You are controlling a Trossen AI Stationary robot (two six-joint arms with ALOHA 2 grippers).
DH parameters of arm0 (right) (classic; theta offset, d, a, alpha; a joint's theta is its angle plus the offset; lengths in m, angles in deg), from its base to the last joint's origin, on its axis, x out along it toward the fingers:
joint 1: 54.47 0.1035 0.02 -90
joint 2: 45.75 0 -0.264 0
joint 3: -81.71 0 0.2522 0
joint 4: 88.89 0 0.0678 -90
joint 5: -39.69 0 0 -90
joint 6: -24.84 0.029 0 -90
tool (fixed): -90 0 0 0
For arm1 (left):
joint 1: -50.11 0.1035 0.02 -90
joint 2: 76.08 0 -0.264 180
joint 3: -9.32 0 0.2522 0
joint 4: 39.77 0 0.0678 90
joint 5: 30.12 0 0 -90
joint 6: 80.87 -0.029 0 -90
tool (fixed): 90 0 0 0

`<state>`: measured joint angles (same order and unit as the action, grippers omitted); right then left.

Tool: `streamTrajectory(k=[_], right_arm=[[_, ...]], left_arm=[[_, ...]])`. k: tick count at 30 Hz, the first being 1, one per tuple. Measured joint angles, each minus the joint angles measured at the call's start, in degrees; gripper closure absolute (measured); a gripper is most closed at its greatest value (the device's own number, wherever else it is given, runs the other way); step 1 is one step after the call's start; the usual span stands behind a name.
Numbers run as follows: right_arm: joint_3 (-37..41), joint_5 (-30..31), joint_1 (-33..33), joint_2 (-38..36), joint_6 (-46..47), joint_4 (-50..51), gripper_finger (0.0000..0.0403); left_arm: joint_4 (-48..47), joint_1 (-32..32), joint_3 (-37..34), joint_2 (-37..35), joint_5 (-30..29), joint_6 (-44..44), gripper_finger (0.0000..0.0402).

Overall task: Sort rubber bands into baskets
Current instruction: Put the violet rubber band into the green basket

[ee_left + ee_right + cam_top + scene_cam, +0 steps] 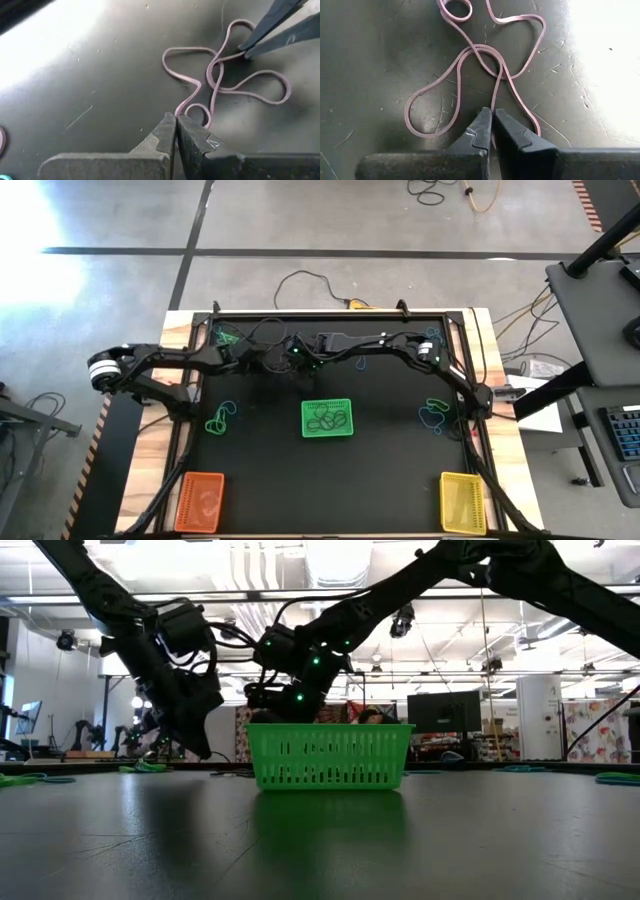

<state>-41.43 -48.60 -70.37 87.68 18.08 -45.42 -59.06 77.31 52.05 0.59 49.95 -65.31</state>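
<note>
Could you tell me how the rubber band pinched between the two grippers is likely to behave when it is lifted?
The rubber band lies in loose twisted loops, so it will probably dangle limply. Both the left gripper and right gripper are shut on thin strands, so it may stretch or slip free. It looks very light.

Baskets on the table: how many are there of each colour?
Green basket: 1
Orange basket: 1
Yellow basket: 1
Total: 3 baskets
</note>
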Motion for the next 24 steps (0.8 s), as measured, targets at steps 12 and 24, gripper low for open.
streamTrajectory(k=[12,24], right_arm=[[0.04,1.52,-0.07,-4.7,-0.82,-1.19,0.0394],[0.04,10.04,-0.07,-12.41,-5.4,-4.16,0.0394]], left_arm=[[3.27,-0.02,-1.88,-0.04,-0.02,1.44,0.0402],[5.54,-0.68,-1.83,-0.04,1.84,3.26,0.0402]])
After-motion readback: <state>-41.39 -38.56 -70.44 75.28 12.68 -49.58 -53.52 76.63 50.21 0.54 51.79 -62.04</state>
